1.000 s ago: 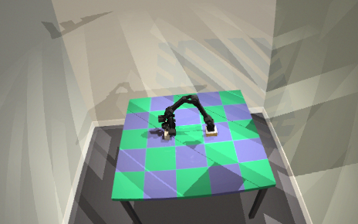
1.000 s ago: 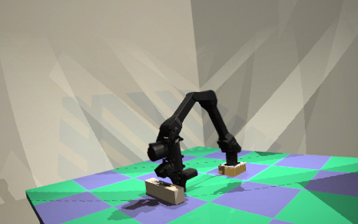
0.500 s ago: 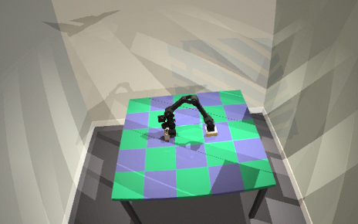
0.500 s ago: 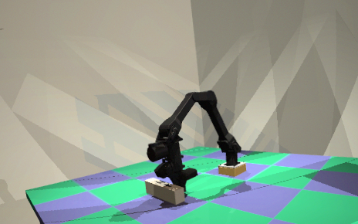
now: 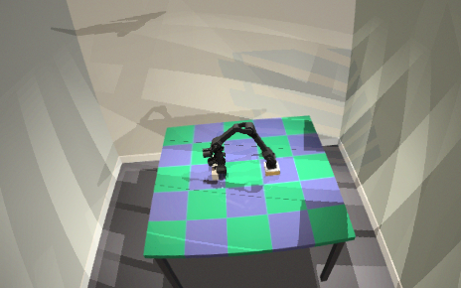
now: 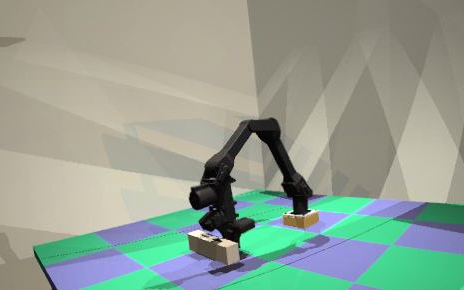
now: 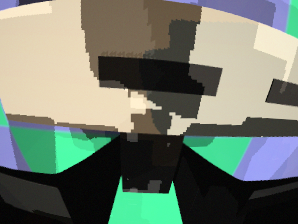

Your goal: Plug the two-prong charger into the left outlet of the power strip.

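Observation:
The beige power strip [image 5: 215, 175] [image 6: 214, 247] [image 7: 45, 65] lies on the checkered table. In the wrist view it spans the upper part, with one dark outlet panel [image 7: 160, 75] near the middle and another [image 7: 284, 93] at the right edge. My gripper [image 6: 234, 234] [image 7: 148, 140] is shut on the black charger [image 7: 150, 175], close beside the strip's long side. The charger's front end meets the strip's near edge in the wrist view. Its prongs do not show, and I cannot tell whether they touch the strip. The top and exterior views do not show the charger clearly.
The arm's base stands on a small tan block [image 5: 272, 173] [image 6: 302, 221], to the right of the strip. The green and violet checkered table [image 5: 245, 233] [image 6: 420, 260] carries both. Hard shadows fall across the table and strip. Walls stand behind and beside the table.

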You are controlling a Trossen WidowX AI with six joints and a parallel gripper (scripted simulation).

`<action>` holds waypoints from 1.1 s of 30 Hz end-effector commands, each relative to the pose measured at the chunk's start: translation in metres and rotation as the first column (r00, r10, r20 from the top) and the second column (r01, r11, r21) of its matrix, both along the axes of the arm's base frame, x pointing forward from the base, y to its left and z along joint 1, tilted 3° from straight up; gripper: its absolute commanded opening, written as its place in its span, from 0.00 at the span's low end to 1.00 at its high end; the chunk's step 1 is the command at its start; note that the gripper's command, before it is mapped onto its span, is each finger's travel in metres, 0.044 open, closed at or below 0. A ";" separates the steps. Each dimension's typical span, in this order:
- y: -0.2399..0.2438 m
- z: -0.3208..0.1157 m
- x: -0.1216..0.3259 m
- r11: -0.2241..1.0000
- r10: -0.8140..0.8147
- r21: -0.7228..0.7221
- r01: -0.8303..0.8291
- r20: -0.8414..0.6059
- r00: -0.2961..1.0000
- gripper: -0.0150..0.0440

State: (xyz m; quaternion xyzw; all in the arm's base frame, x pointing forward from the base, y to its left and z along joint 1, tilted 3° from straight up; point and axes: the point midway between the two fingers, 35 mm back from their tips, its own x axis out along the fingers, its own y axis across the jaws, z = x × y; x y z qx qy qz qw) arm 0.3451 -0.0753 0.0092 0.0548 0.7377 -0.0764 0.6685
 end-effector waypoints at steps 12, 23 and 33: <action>-0.002 0.001 0.014 1.000 -0.001 -0.001 0.001 0.030 1.000 0.25; -0.002 0.001 0.015 1.000 -0.001 -0.001 0.001 0.030 1.000 0.25; -0.001 -0.001 0.006 1.000 -0.001 0.001 0.001 -0.005 1.000 0.25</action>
